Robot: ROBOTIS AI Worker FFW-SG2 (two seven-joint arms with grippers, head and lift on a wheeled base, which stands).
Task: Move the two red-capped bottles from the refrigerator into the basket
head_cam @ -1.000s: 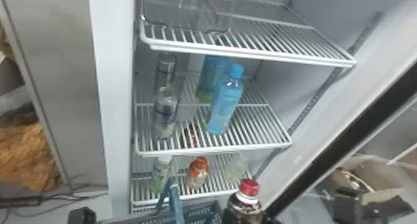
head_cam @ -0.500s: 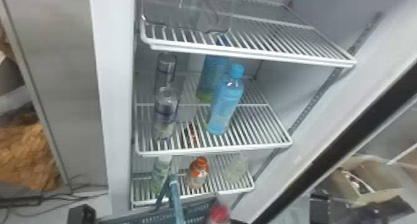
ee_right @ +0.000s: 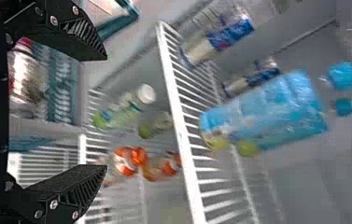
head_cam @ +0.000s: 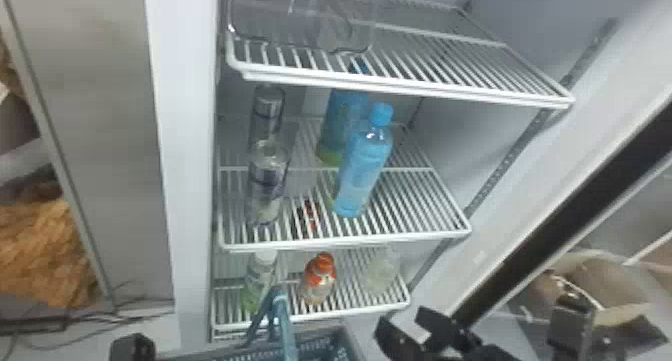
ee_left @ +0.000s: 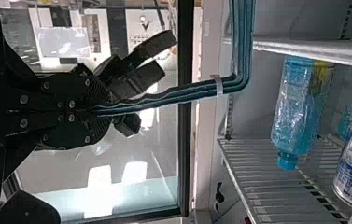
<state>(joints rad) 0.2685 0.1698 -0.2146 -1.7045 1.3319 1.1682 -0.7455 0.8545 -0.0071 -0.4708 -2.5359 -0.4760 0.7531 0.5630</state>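
A red-capped bottle [ee_right: 25, 77] is in the basket [ee_right: 60, 88], its smooth, rounded body catching the light beside the teal plastic wall, which is pierced with narrow slots. Near it, the right claw [head_cam: 407, 325] stands wide open, with a broad gap between its two black fingers [ee_right: 86, 38] and nothing held in it. Their inner faces are ridged, and each tapers to a blunt point.

The left claw [ee_left: 100, 111] is closed on the basket's handle [head_cam: 281, 310], a grooved teal bar that bends sharply at a rounded corner; a pale band wraps it near the bend.

Beyond the basket, on the refrigerator's lower wire shelf [head_cam: 361, 310], stand a squat orange-capped bottle [head_cam: 320, 280], a slimmer white-capped bottle [head_cam: 259, 280] with a greenish base, and a pale, translucent bottle [head_cam: 379, 272].

The middle shelf [head_cam: 425, 230], of thin white rods in a rounded frame, carries a glossy blue bottle [head_cam: 364, 167], with another blue bottle [head_cam: 336, 130] behind it. To their left are two clear cylindrical containers [head_cam: 268, 180] with dark blue bands.

On the top shelf [head_cam: 450, 90] sits a clear, hard-walled bin [head_cam: 305, 30] with rounded corners.
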